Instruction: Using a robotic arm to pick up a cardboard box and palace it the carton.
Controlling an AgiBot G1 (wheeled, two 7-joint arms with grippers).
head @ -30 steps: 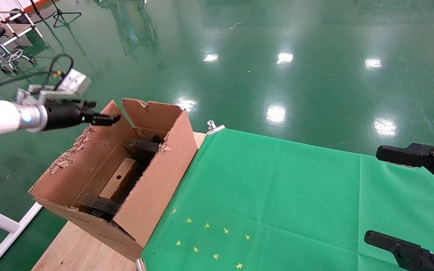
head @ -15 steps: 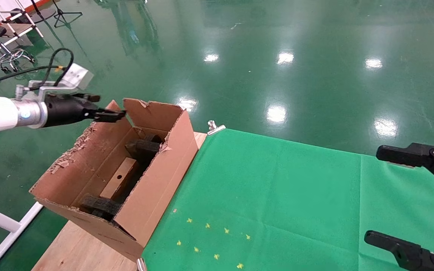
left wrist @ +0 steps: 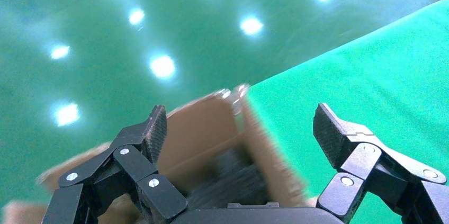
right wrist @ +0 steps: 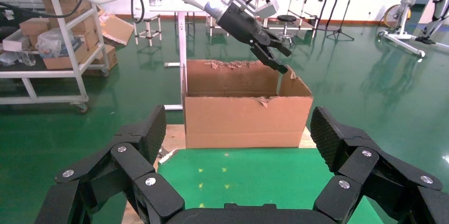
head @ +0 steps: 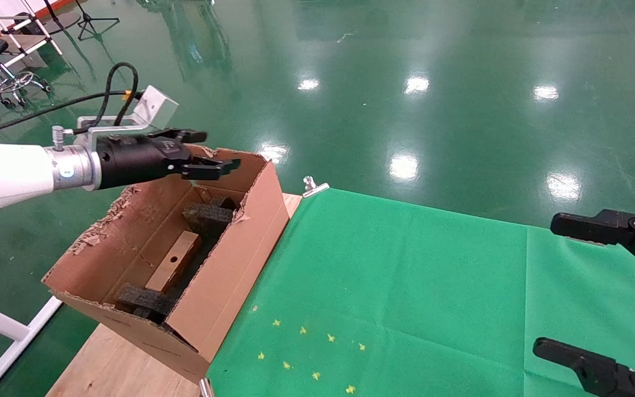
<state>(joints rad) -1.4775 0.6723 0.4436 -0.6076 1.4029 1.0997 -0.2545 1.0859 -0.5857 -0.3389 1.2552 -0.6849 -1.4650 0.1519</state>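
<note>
The carton (head: 229, 286) stands open on the table's left end, its flaps torn. The small cardboard box (head: 174, 267) lies inside it between black foam pieces (head: 207, 218). My left gripper (head: 219, 150) is open and empty, tilted downward just above the carton's far flap. The left wrist view shows its open gripper (left wrist: 241, 128) over the blurred carton (left wrist: 201, 128). The right wrist view shows the carton (right wrist: 243, 118) and, above it, the left gripper (right wrist: 278, 57). My right gripper (head: 552, 284) is open and empty, parked at the right edge over the cloth.
A green cloth (head: 405, 286) with small yellow marks (head: 306, 353) covers the table right of the carton. Bare wood (head: 113, 364) shows under the carton. A metal clip (head: 312, 186) holds the cloth's far corner. Racks and stools stand far off on the glossy green floor.
My left arm has swung right, from beside the carton's far left flap to over its far end, with the fingers open. The right arm has not moved.
</note>
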